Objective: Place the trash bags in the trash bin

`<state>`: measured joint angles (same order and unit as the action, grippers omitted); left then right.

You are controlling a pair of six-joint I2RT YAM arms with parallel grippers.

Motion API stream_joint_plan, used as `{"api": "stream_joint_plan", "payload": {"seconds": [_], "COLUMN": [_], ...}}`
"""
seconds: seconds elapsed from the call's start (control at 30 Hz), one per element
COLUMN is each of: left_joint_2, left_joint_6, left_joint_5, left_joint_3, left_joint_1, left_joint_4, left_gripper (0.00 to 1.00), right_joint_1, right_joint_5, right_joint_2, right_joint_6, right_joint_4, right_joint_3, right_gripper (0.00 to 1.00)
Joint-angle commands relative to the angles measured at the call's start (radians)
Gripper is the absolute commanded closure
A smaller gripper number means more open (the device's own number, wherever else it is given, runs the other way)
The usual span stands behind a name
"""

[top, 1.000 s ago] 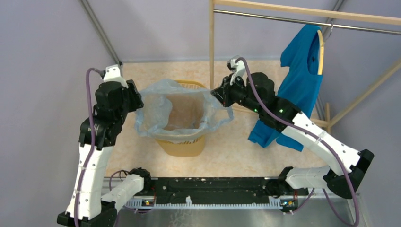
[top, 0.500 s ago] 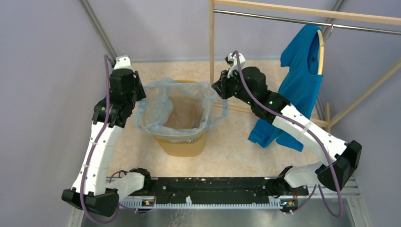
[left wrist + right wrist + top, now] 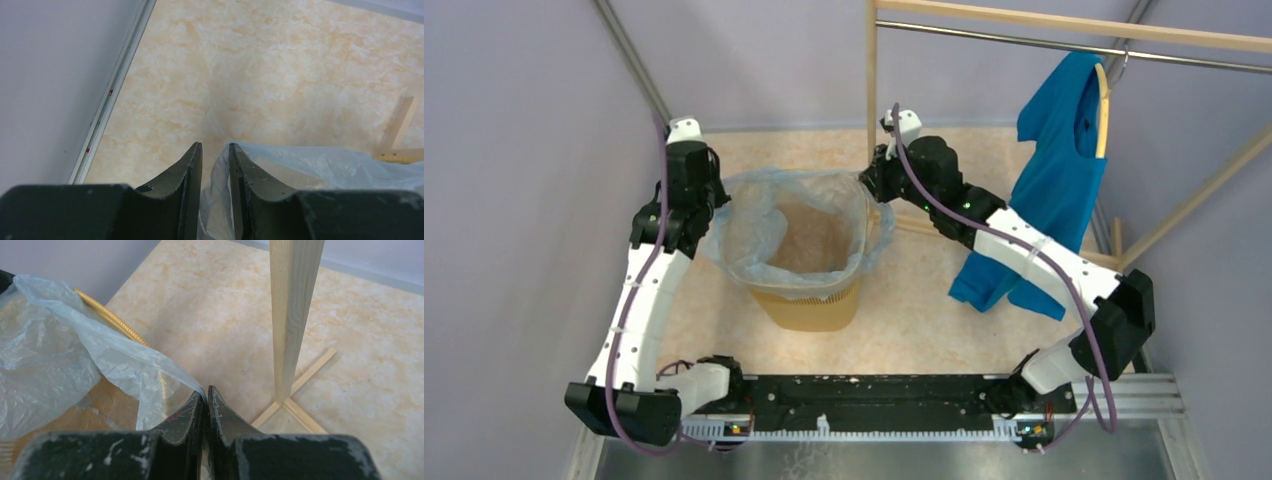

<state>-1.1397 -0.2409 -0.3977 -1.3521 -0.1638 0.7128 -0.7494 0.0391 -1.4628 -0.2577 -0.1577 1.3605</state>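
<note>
The yellow-orange trash bin point(image 3: 809, 305) stands on the floor between my arms. A pale, translucent trash bag point(image 3: 754, 235) hangs inside it, its mouth spread over the rim. My left gripper point(image 3: 714, 205) is at the bag's left edge. In the left wrist view the left gripper point(image 3: 215, 145) has its jaws a little apart, with bag film point(image 3: 320, 162) lying loose in the gap against the right finger. My right gripper point(image 3: 869, 185) is at the far right corner of the bin. There the right gripper point(image 3: 206, 390) is shut on the bag's edge point(image 3: 50, 350), beside the bin rim point(image 3: 107, 317).
A wooden rack post point(image 3: 295, 315) stands just right of my right gripper, with its foot bars on the floor. A bright blue shirt point(image 3: 1054, 180) hangs from the rack's rail at the right. A grey wall runs close along the left arm.
Both grippers have moved toward the far side, drawing the bag's mouth further over the bin's rim. The left jaws have narrowed around the film.
</note>
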Motion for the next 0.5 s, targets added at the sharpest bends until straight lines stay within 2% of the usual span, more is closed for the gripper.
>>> {"api": "stream_joint_plan", "payload": {"seconds": [0.0,0.17,0.47], "left_joint_2": [-0.007,-0.016,-0.024], "left_joint_6": [-0.008,-0.024,-0.061], "left_joint_5": [0.042,0.138,0.367], "left_joint_3": [0.051,0.08,0.172], "left_joint_1": [0.047,0.099,0.148], "left_joint_4": [-0.066,-0.093,-0.15], "left_gripper": [0.68,0.69,0.76], "right_joint_1": [0.007,0.007,0.007], "right_joint_5": [0.039,0.053,0.023], "right_joint_2": [-0.024,-0.041,-0.096], "right_joint_6": [0.008,0.008,-0.025], "right_joint_4": [0.075,0.098,0.11], "right_joint_3": [0.051,0.016,0.07], "right_gripper": [0.94,0.94,0.94]}}
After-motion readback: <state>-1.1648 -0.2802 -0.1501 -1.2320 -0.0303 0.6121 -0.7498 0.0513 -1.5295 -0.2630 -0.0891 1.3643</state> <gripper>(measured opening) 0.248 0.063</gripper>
